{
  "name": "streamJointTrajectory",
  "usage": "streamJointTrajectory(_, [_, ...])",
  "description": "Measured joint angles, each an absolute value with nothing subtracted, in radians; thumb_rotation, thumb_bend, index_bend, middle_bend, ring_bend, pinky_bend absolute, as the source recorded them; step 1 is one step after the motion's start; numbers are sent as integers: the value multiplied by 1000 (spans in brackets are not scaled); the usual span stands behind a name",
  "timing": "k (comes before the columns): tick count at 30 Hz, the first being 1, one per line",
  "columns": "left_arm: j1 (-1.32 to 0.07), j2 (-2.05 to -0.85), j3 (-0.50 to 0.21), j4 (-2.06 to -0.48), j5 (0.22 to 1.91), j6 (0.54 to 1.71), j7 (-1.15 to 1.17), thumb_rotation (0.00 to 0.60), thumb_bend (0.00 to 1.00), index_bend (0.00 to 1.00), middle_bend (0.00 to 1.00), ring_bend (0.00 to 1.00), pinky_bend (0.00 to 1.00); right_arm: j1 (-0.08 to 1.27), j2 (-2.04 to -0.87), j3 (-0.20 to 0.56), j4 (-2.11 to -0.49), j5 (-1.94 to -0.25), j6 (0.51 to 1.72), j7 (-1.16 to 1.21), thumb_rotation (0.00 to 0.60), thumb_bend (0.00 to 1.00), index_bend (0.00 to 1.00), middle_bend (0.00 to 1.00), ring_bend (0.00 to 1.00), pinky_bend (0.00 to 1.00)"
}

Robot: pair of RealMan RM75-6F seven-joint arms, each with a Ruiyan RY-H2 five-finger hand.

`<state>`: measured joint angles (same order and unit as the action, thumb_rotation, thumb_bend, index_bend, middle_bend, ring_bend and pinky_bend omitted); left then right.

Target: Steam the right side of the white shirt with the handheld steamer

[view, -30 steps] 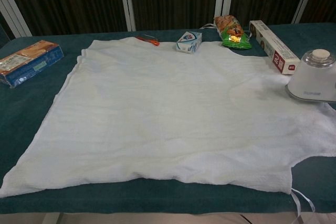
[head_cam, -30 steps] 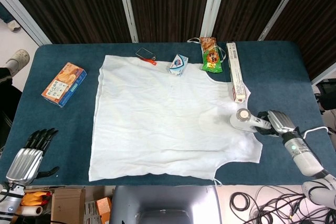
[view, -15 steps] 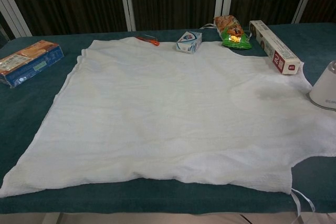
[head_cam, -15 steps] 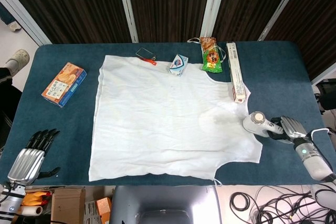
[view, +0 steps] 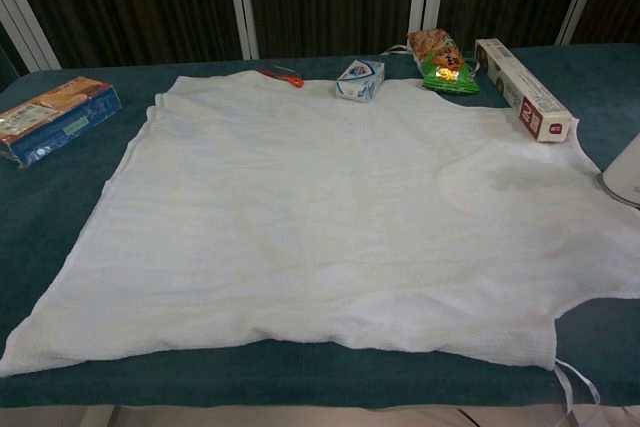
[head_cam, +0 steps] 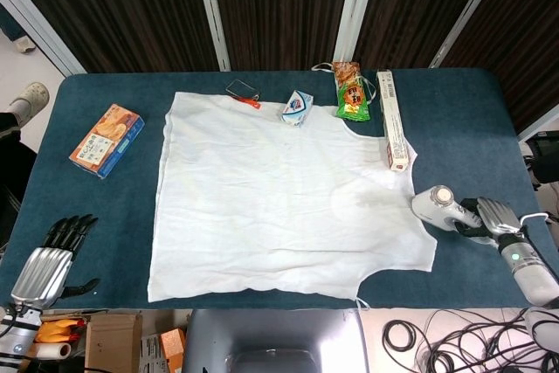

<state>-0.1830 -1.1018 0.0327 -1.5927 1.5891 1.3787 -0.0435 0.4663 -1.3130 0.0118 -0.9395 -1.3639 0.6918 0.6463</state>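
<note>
Steamer (head_cam: 434, 204) held in right hand (head_cam: 489, 217), beside shirt (head_cam: 279, 189).

A teal-covered table (head_cam: 472, 120) carries the white shirt (head_cam: 279, 189), biscuit box (head_cam: 106, 140) and snack packets (head_cam: 349, 91).

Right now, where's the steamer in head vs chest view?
Head view: the handheld steamer sits right of centre at the white shirt's right edge, held by the right hand.
Chest view: only a sliver of the steamer shows at the right border; the hand is out of frame.
Shared landmark: the long narrow box, just beyond the steamer.
</note>
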Motion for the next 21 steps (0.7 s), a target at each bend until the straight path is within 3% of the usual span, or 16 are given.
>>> streamJointTrajectory(13, [-181,-1099,35,-1593,1595,1383,-51,600,4,43,51,0,69,435,-1250,34,-998,-1332,718,605,600,241,15,132,145,516])
streamJointTrajectory(21, [-179,-1098,33,-1592,1593,1389,-53,600,3,43,51,0,69,388,-1189,43,-1082,-1328,836,513,600,241,15,101,105,401])
